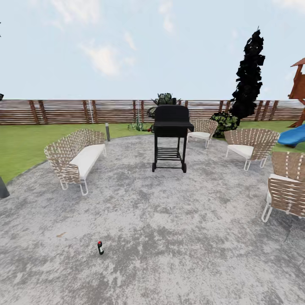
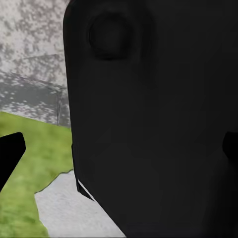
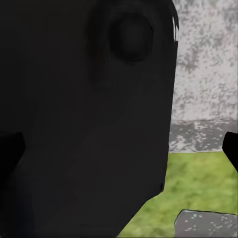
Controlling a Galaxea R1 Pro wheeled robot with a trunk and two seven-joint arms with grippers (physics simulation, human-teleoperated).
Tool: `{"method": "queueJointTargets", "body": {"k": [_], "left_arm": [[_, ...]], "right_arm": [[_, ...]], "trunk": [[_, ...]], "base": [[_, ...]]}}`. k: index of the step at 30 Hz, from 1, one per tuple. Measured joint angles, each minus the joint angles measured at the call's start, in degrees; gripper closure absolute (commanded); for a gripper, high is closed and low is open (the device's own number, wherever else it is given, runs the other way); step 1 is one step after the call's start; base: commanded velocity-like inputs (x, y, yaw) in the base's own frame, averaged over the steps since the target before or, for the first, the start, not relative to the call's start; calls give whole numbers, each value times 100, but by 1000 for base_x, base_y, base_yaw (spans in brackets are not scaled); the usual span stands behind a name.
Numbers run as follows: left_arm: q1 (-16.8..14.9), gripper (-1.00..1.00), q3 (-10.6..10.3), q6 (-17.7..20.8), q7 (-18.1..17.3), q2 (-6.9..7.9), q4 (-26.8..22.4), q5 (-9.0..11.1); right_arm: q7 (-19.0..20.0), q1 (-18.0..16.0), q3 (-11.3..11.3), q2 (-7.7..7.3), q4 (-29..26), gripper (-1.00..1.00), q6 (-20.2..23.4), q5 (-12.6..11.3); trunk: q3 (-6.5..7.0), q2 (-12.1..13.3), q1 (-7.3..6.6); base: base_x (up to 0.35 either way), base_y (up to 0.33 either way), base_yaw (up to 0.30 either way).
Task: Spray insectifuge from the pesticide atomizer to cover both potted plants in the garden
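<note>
Head view, pesticide atomizer point(image 1: 100, 248): tiny bottle with a dark body and red top, standing upright on the grey paved patio point(image 1: 169, 237), near and left of centre, well apart from all the furniture.
Head view, furniture: a black grill point(image 1: 170, 135) stands mid-patio; a woven sofa point(image 1: 76, 159) with a pale cushion to the left; woven chairs point(image 1: 248, 146) to the right and far side.
Head view, surroundings: green lawn point(image 1: 25, 142), brown slatted fence point(image 1: 67, 111), a low rosette plant point(image 1: 136, 126) far off by the fence, a grey bollard lamp point(image 1: 107, 131), a tall dark tree point(image 1: 249, 76).
Left wrist view: a large black robot body point(image 2: 153, 124) close up; beside it grey paving point(image 2: 29, 64) and grass point(image 2: 29, 168). Left jaws: dark tips at the frame edges, state cannot be told.
Right wrist view: the same kind of black body point(image 3: 84, 119), with paving point(image 3: 206, 69) and grass point(image 3: 198, 183) beyond. Right jaws: cannot tell.
</note>
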Motion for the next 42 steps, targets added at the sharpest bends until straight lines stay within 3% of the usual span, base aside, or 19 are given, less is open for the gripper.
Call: {"method": "queueJointTargets", "body": {"k": [3, 9, 17, 30, 33, 34, 38, 42], "left_arm": [[0, -100, -16, -8, -12, -9, -16, -12], [0, -100, -16, -8, -14, -9, -16, -8], [0, -100, -21, -8, -9, -9, -19, -15], [-1, -100, -35, -111, 4, 18, -226, -40], [-5, -100, -27, -205, 31, 70, -324, -39], [-30, -100, -19, -1001, 39, 138, -699, -26], [-191, -100, -19, -1357, 40, 271, -869, -30], [-534, -100, -7, -1446, 45, 460, -1150, -13]], "right_arm": [[-24, -34, -23, 87, -77, -100, 9, 8], [-24, -77, -16, 118, -179, -100, -5, 8], [-24, -86, -39, 122, -213, -100, -20, 2], [-24, -86, -62, 102, -262, -100, -416, 0], [-24, -86, -64, 10, -359, -100, -512, 0], [-26, -90, -78, -149, -734, -100, -1033, 2], [-31, -92, -78, -344, -1376, -100, -1280, 1], [-32, -107, -79, -390, -2050, -100, -1392, 1]], "trunk": [[2, 0, 0], [2, 1, 0], [2, 1, 0], [2, 1, 0], [3, 1, 0], [5, 1, 0], [5, 1, 1], [5, 1, 1]], "base": [[0, 0, 0], [0, 0, 0], [0, 0, 0], [0, 0, 0], [0, 0, 0], [0, 0, 0], [0, 0, 0], [0, 0, 0]]}}
